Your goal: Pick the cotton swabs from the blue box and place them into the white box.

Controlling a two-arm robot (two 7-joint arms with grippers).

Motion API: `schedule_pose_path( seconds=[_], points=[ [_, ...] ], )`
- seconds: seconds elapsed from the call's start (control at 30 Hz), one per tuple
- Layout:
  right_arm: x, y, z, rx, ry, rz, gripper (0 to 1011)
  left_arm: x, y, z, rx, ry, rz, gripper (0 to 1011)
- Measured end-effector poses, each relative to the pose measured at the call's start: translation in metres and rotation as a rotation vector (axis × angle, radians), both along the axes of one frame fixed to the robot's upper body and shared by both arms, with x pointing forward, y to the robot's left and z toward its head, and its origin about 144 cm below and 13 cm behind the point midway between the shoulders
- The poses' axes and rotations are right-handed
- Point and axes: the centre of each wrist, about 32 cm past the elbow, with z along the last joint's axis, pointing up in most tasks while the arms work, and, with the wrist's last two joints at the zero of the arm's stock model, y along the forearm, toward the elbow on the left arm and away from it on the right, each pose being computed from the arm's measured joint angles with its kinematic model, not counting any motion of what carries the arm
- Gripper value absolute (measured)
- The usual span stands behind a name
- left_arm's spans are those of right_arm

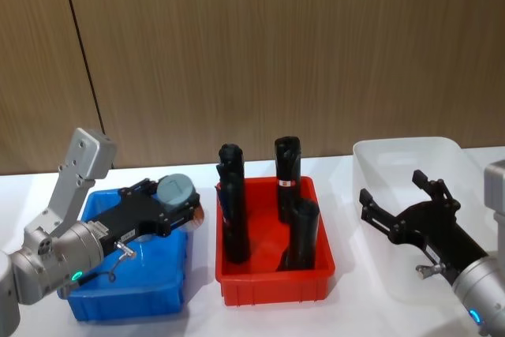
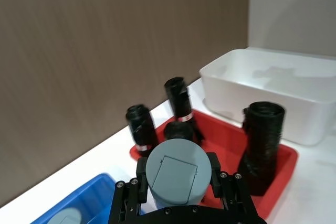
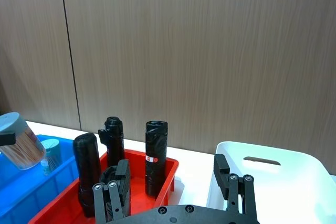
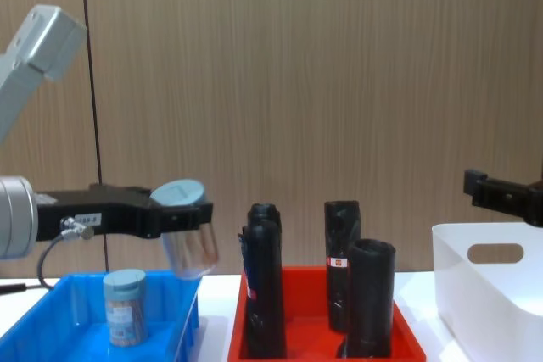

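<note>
My left gripper (image 1: 175, 201) pinches a swab jar (image 1: 175, 187) above the blue box (image 1: 130, 305), right gripper (image 1: 392, 187) spread over the white box (image 1: 371, 155).

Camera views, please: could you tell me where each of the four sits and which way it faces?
Head view: high, looking down on the blue box, red bin and white box; both grippers show, left gripper shut on a swab jar, right gripper open.
Chest view: low, looking across at the wall; the left gripper enters from the left.
Left wrist view: behind the left gripper, facing red bin and white box.
Right wrist view: behind the right gripper, facing the wall.
Shared: head and chest both show the swab jar.
</note>
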Motion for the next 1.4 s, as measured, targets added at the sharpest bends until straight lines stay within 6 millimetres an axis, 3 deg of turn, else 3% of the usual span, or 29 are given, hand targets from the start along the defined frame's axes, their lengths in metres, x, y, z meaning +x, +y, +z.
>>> schedule_pose_path(
  seconds=[1.1,1.4],
  points=[
    [0.0,0.0,0.0,0.0,0.0,0.0,1002,0.023,-0.006,0.009,-0.08,-0.031,-0.525,670],
    [0.0,0.0,0.0,0.0,0.0,0.0,1002,0.026,-0.007,0.007,-0.086,-0.017,-0.582,670]
  ],
)
